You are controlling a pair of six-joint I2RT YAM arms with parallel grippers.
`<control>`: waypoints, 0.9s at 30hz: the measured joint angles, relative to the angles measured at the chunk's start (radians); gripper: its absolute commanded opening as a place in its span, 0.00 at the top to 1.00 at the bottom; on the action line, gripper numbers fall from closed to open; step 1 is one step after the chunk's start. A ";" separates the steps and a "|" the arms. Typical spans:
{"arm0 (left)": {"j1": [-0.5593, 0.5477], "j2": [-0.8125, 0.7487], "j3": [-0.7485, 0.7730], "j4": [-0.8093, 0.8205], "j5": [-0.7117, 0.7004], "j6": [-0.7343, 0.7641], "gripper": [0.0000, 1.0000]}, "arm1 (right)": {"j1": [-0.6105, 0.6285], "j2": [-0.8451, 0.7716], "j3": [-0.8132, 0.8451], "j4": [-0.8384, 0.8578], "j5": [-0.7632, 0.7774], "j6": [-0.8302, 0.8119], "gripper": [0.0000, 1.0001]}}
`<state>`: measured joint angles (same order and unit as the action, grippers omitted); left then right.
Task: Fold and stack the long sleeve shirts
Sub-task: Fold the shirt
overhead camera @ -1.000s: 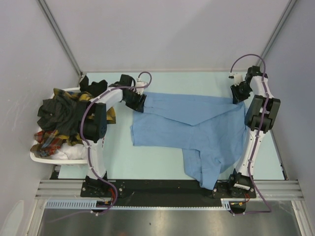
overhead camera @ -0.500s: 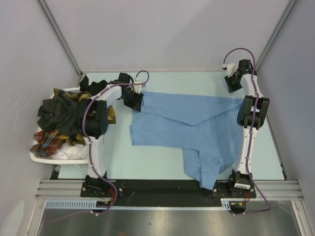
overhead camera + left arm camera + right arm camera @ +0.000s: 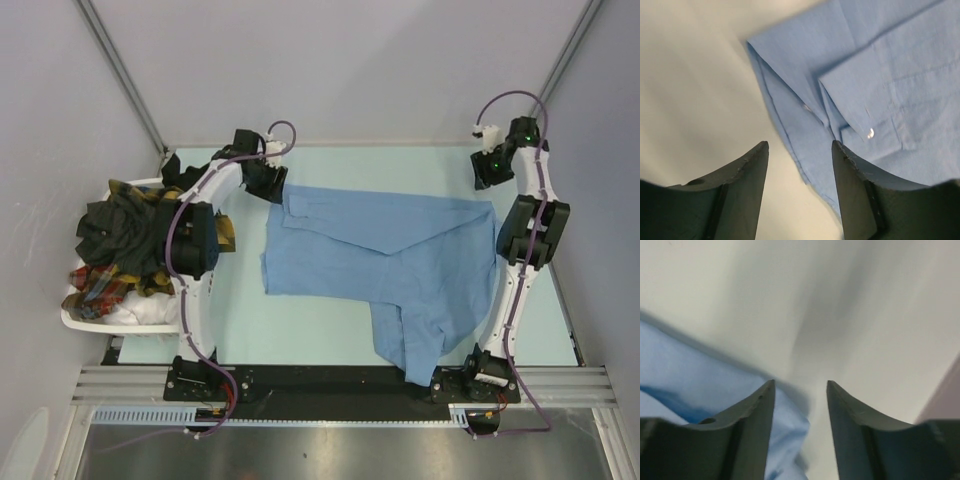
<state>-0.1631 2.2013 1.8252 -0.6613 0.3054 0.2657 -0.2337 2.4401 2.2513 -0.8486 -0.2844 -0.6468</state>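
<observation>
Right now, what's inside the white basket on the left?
A heap of shirts: a dark one on top, yellow-black plaid and red plaid beneath. The floor of the basket and anything deeper are covered.
</observation>
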 measured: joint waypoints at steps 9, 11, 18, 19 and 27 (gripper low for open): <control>0.000 0.146 0.204 -0.003 -0.084 -0.033 0.41 | -0.155 -0.021 -0.022 -0.111 -0.049 0.097 0.40; 0.000 0.180 0.243 -0.012 -0.092 -0.040 0.42 | -0.177 -0.021 -0.043 -0.127 -0.061 0.121 0.40; 0.000 0.208 0.264 -0.063 -0.090 -0.049 0.48 | -0.183 -0.022 -0.130 -0.149 -0.091 0.169 0.44; 0.000 0.209 0.266 -0.068 -0.089 -0.050 0.50 | -0.182 -0.022 -0.135 -0.149 -0.094 0.173 0.46; 0.000 0.229 0.270 -0.119 -0.049 -0.056 0.74 | -0.175 -0.023 -0.157 -0.132 -0.125 0.197 0.89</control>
<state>-0.1631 2.4302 2.0956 -0.7799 0.2562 0.2096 -0.4091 2.4176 2.0945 -0.9802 -0.4091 -0.4500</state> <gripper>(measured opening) 0.361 0.269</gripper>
